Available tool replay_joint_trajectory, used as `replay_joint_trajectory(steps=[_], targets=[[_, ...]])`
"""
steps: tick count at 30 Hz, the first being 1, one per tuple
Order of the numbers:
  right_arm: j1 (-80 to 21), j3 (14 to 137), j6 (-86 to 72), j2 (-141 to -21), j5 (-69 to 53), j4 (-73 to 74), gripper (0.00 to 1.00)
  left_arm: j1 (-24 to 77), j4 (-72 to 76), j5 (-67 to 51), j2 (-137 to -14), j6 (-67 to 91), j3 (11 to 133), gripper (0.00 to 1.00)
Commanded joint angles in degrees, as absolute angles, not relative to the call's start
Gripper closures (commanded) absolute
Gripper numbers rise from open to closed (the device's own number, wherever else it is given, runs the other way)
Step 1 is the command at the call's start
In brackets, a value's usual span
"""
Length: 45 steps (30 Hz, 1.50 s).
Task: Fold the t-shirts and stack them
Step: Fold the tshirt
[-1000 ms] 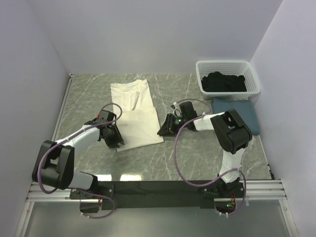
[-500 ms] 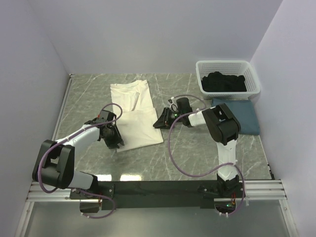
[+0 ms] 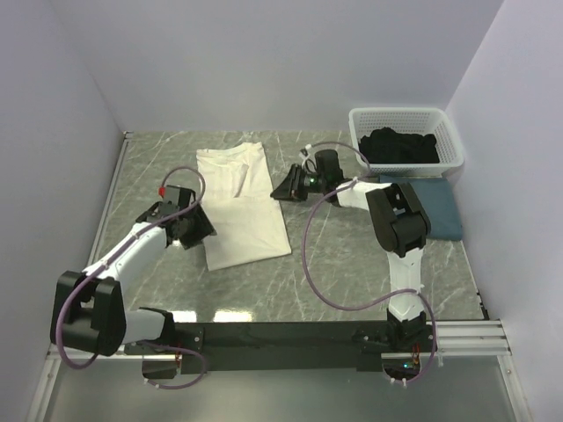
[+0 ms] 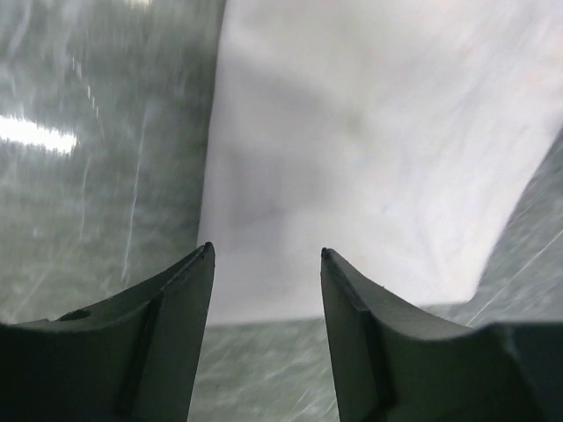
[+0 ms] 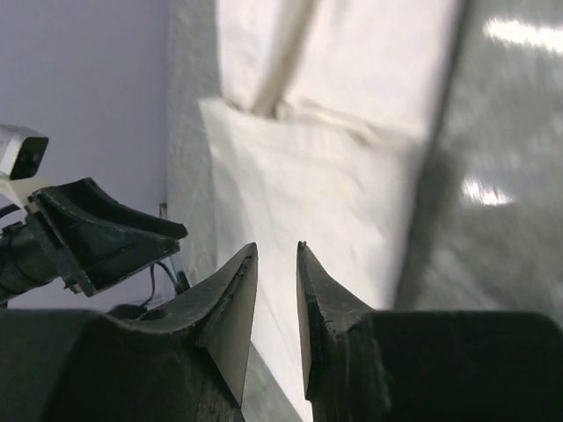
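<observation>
The cream-white t-shirt (image 3: 242,207) lies partly folded on the table, its lower half doubled over. My left gripper (image 3: 202,225) sits at the shirt's left edge. In the left wrist view that gripper (image 4: 264,251) is open and holds nothing, with the cloth (image 4: 369,149) just beyond its fingertips. My right gripper (image 3: 281,188) hovers off the shirt's right edge. In the right wrist view its jaws (image 5: 277,246) stand narrowly apart and empty, pointing across the cream cloth (image 5: 308,185). The slate-blue t-shirt (image 3: 433,209) lies folded at right. The black t-shirt (image 3: 400,146) is bunched in the basket.
The white lattice basket (image 3: 406,113) stands at the back right corner, against the right wall. The blue shirt lies directly in front of it. Walls close in the table at left, back and right. The left arm (image 5: 88,236) shows in the right wrist view.
My left gripper has opened and drawn back from the shirt's lower left corner to its left edge. My right gripper has moved farther back along the shirt's right side.
</observation>
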<state>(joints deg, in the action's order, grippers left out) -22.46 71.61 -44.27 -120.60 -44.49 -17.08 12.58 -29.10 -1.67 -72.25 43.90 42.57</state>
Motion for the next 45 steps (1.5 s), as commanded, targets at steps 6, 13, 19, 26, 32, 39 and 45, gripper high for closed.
replay_joint_trajectory(steps=[6, 13, 19, 26, 32, 39, 45], targets=[[-23.2, 82.5, -47.2, -128.2, -43.2, -16.4, 0.68, 10.3, -15.6, 1.6, -85.7, 42.5, 54.6, 0.45], [-23.2, 83.7, -44.7, -131.6, -39.3, -8.9, 0.68, 10.2, -15.3, 3.0, -100.6, 39.4, 62.2, 0.46], [-21.6, 78.4, -45.9, -128.4, -34.6, -6.7, 0.68, 11.8, -17.0, -0.8, -106.6, 38.8, 65.0, 0.47], [-19.3, 73.5, -42.5, -122.3, -31.1, -3.4, 0.67, 13.4, -18.3, -0.2, -103.8, 41.0, 64.4, 0.44], [-19.0, 74.2, -36.7, -115.4, -31.2, 1.9, 0.66, 13.4, -23.8, 4.3, -94.4, 42.1, 62.8, 0.21], [-20.6, 69.4, -30.7, -103.6, -26.9, 12.5, 0.41, 15.0, -33.6, 7.4, -78.8, 41.8, 54.3, 0.11], [-26.9, 62.6, -28.2, -97.1, -17.8, 19.1, 0.36, 20.5, -38.6, 8.9, -71.8, 46.2, 44.5, 0.14]])
